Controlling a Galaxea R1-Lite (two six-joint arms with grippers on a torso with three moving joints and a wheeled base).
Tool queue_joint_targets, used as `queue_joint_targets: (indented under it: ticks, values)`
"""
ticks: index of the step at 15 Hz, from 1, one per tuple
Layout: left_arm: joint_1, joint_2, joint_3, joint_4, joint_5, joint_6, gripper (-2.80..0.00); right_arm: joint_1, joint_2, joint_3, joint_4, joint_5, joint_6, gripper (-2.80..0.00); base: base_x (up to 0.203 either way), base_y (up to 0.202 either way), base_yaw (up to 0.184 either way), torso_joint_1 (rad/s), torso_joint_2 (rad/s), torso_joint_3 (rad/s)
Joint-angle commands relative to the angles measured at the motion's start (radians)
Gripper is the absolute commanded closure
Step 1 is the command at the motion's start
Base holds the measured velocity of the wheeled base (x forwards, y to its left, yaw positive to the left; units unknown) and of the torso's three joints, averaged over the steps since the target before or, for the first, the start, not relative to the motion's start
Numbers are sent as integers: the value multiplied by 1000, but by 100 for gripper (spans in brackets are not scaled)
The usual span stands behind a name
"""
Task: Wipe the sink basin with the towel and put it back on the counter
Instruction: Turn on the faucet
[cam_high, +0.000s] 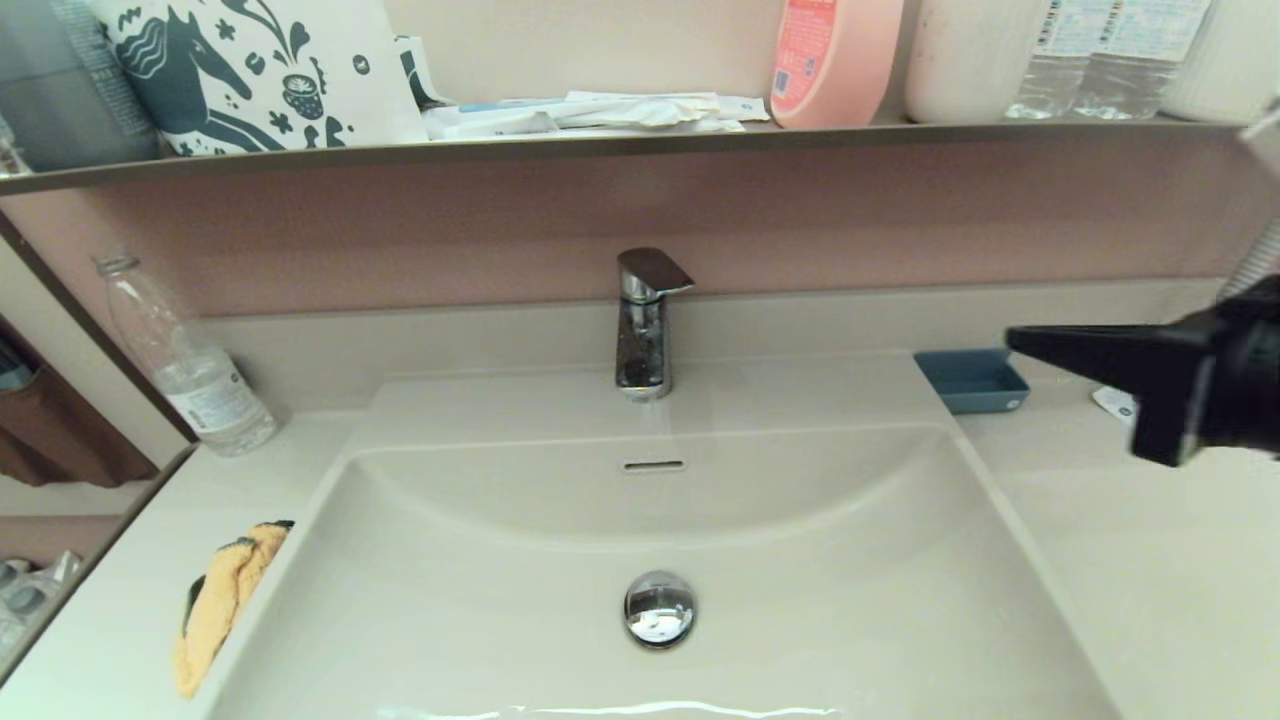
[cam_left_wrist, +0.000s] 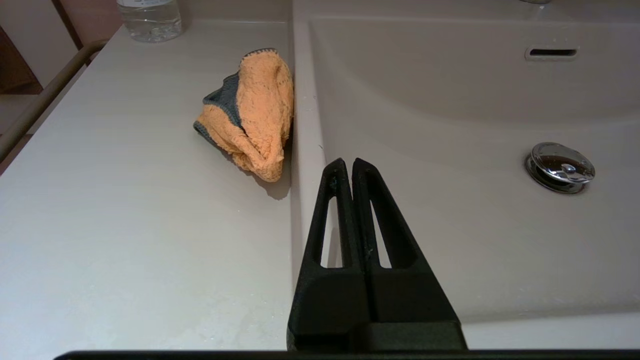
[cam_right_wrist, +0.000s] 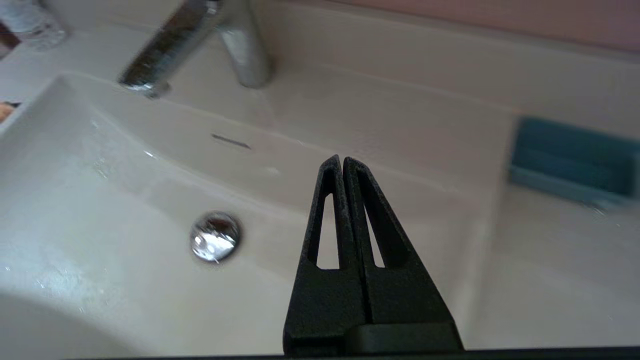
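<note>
We see the towel (cam_high: 222, 600) bunched on the counter (cam_high: 1150, 560), touching the left rim of the sink basin (cam_high: 800, 600), within easy reach. Our right gripper (cam_high: 1020, 340) hangs above the counter's right side, fingers pressed together and holding nothing. Our left gripper (cam_left_wrist: 347, 165), also closed and empty, sits low near the towel, likely parked.

Sink basin (cam_high: 820, 600) lies open from above, only the drain stopper (cam_high: 659, 607) on its floor. Faucet (cam_high: 645, 320) stands at back centre; water bottle (cam_high: 190, 365) back left, blue dish (cam_high: 972, 380) back right. Towel (cam_high: 222, 600) sits tight against the basin's left rim, counter (cam_high: 110, 640) around it bare
</note>
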Motion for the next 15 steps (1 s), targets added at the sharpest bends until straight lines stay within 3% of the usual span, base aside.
queue_joint_targets:
  ticks: [1, 5, 10, 15]
  values:
    - [0, 1, 0, 0, 0, -1, 0, 75, 183, -10, -118, -27, -2, 0, 0, 0, 0, 0, 0, 0]
    - [0, 1, 0, 0, 0, -1, 0, 185, 422, -200, -222, -152, -19, 0, 0, 0, 0, 0, 0, 0]
    - [0, 1, 0, 0, 0, -1, 0, 210, 584, -346, -230, -175, -92, 0, 0, 0, 0, 0, 0, 0]
    - [0, 1, 0, 0, 0, -1, 0, 208, 661, -453, -220, -183, -101, 0, 0, 0, 0, 0, 0, 0]
